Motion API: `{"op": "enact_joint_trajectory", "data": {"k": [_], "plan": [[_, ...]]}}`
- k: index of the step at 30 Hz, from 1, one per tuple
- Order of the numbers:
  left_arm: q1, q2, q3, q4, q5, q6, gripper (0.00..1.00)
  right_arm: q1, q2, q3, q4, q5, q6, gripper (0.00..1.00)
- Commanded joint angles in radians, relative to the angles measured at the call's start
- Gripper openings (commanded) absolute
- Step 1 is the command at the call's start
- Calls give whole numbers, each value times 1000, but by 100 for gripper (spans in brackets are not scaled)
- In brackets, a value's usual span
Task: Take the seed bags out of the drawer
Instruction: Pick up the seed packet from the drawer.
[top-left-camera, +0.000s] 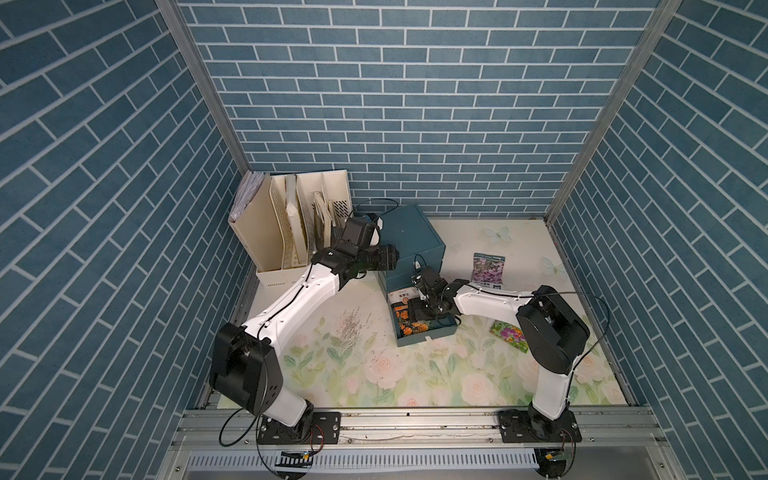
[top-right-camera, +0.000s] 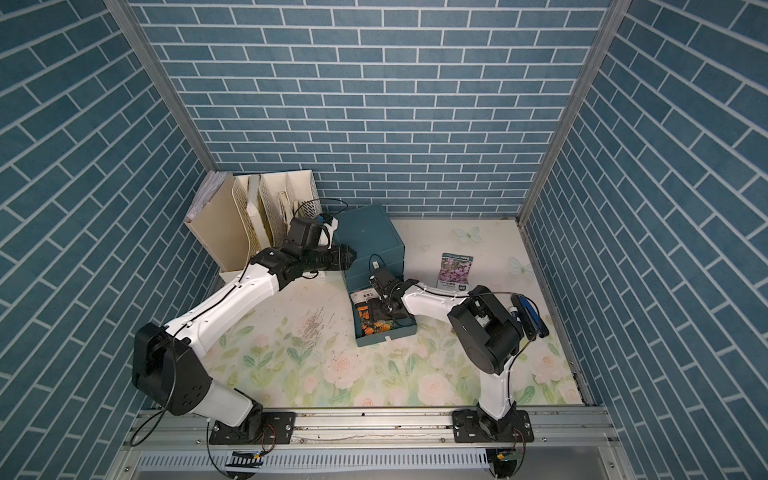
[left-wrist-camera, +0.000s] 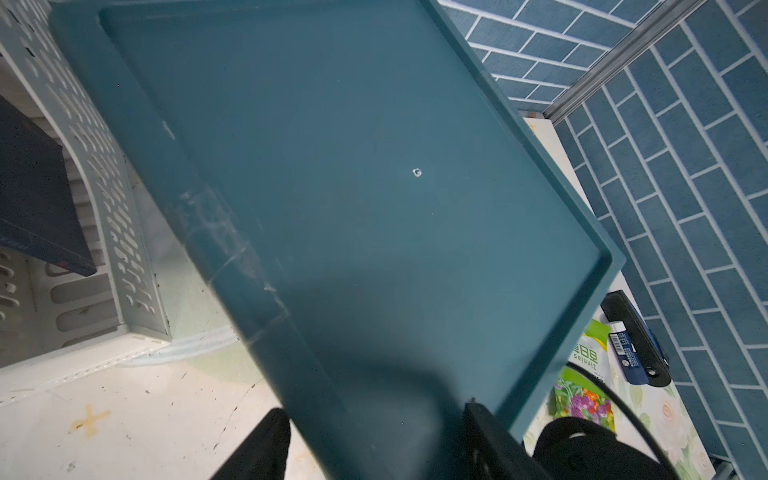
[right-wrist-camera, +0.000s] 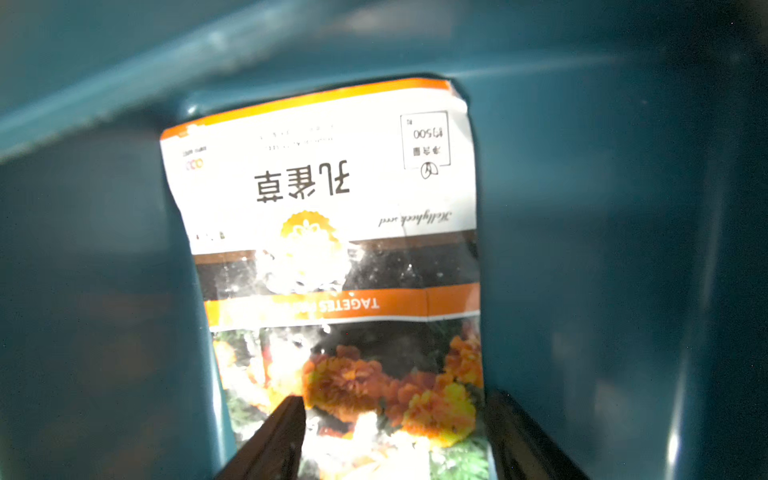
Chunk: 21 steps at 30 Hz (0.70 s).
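- The right pincer (right-wrist-camera: 395, 397) is down in the open drawer (top-left-camera: 428, 337) with its jaws apart. The orange bag (right-wrist-camera: 332, 208) lies flat just beneath and between them.
- The purple bag (top-left-camera: 487, 268) lies on the worktop (top-left-camera: 374, 374) beyond that pincer, and the green bag (top-left-camera: 508, 333) lies off to its right, nearer the front.
- The left pincer (left-wrist-camera: 374, 409) is open above the top edge of the cabinet (top-left-camera: 409, 235).
- The worktop has a pale rose print and is marked with dark specks (top-left-camera: 351, 328). Blue brick walls (top-left-camera: 415, 104) close three sides.
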<state>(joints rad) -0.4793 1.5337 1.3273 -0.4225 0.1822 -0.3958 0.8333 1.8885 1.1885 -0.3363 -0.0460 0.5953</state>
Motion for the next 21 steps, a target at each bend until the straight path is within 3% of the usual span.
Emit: {"op": "enact_joint_trajectory", "data": {"k": [1,13,21], "plan": [[-10,35,-33,-151,28,30,69,25,86,4,18,-83,-65,68],[-11,44,-43,-152,46,41,62,41,127,-9,31,-80,-68,50],[-11,46,-53,-159,54,54,61,40,127,-29,46,-80,-59,27]]}}
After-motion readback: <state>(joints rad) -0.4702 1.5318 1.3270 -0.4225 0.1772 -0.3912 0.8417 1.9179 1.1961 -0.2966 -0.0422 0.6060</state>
